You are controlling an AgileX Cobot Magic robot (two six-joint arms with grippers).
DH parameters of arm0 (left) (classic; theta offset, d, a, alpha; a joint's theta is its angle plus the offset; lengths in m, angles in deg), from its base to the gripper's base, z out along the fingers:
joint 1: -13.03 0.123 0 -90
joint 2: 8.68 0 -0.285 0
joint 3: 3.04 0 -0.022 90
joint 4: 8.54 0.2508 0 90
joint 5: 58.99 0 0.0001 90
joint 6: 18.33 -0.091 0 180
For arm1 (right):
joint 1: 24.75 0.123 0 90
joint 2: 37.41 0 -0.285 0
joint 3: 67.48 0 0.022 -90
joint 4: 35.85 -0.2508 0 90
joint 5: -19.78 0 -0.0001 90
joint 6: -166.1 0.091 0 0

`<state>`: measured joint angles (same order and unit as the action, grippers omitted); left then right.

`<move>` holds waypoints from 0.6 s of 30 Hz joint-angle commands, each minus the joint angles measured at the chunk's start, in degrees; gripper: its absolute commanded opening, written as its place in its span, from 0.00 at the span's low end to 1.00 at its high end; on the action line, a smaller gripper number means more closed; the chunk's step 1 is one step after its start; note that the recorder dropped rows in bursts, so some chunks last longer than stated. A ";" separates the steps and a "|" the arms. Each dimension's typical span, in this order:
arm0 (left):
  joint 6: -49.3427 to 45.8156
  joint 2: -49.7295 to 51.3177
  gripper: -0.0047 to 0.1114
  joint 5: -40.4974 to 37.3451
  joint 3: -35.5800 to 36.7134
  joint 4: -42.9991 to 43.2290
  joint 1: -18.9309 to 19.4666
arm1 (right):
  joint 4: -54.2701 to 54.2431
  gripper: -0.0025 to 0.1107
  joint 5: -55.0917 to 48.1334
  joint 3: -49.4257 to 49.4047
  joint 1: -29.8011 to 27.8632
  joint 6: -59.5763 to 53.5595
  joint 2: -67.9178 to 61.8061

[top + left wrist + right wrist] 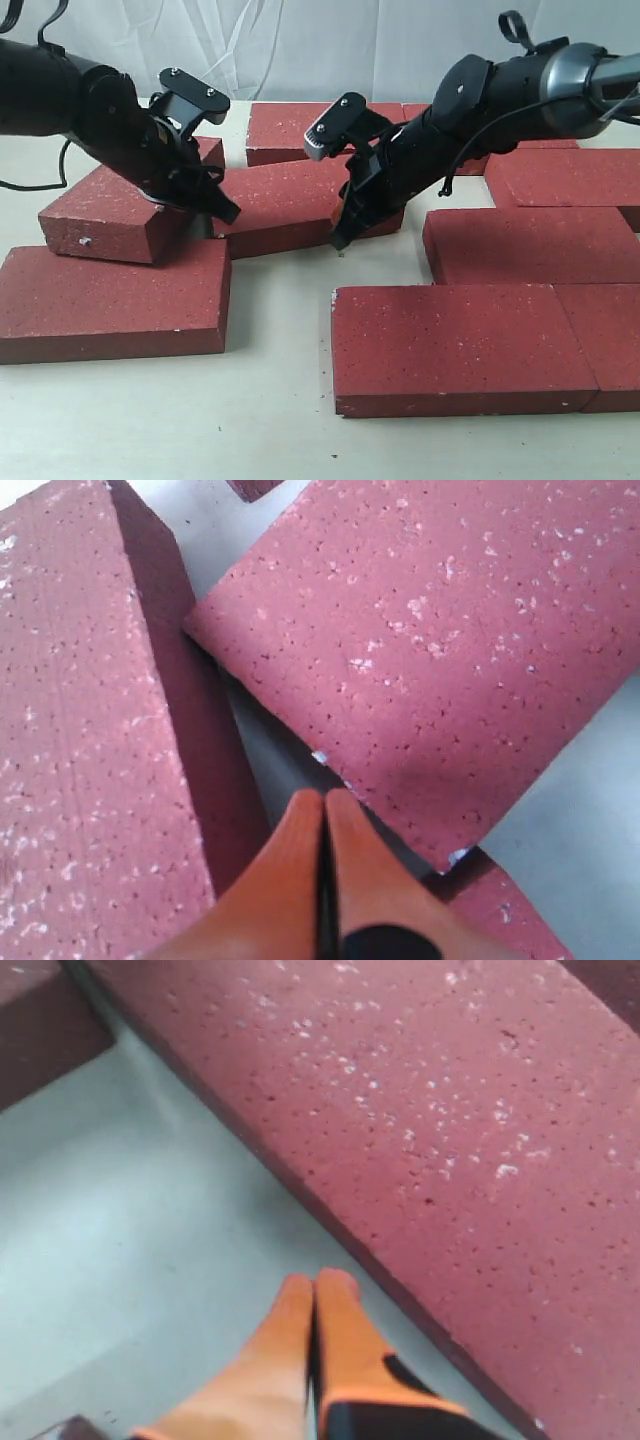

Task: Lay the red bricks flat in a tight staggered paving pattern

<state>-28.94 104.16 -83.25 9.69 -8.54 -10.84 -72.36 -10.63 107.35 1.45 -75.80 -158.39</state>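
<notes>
Both grippers are clenched on nothing here. The left gripper [226, 211] has its orange fingertips [303, 815] pressed flat together, and it's the same with the right gripper [338, 238]. My guess is they're being used as pushing tools rather than pinchers, which makes sense since a paving brick is way too wide to grab.

The one in play is the loose dark-red rectangular paving brick with white flecks [285, 205], lying flat mid-bench. The left gripper sits at its left end, in the gap beside the tilted dark-red brick [105, 212] that's propped on top of the flat dark-red bottom brick [110, 300]. The right gripper is down at the loose brick's near long edge towards its right end, tips right by the pale grey bench [140, 1240]. I can't tell for sure whether either one is actually touching the brick.

The loose brick's long axis runs roughly left to right in the exterior view but is skewed, with the right end swung a bit further back. The already-laid dark-red bricks on the right [450, 345] have edges running level across the view, so the loose one is out of line with them and well apart. One gripper at the end and one on the edge looks to me like a setup for twisting it square and sliding it over.
</notes>
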 commanded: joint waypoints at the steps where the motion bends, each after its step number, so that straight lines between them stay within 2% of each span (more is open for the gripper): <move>1: -1.86 2.63 0.04 0.69 -0.65 -1.66 0.29 | -2.52 0.01 -10.36 0.38 0.12 0.13 5.17; 8: -2.15 5.26 0.04 -1.41 -2.34 -1.25 0.29 | -1.33 0.01 -8.67 0.28 0.12 0.03 4.17; 12: -2.02 2.57 0.04 -3.57 -3.83 1.00 0.29 | -1.10 0.01 -8.38 0.28 0.12 0.03 4.17; 14: -0.11 0.83 0.04 -6.94 -3.84 4.46 0.63 | -1.10 0.01 -8.61 0.28 0.12 0.03 4.17; 16: 4.95 0.47 0.04 -6.91 -3.30 9.26 1.44 | -1.10 0.01 -8.71 0.28 0.12 0.03 4.17; 18: 6.18 0.59 0.04 -6.07 -2.54 11.07 2.33 | -1.10 0.01 -8.82 0.28 0.12 0.03 4.17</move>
<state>-25.47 105.10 -89.63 6.27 -0.34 -9.60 -73.67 -19.53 107.35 1.52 -75.60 -154.25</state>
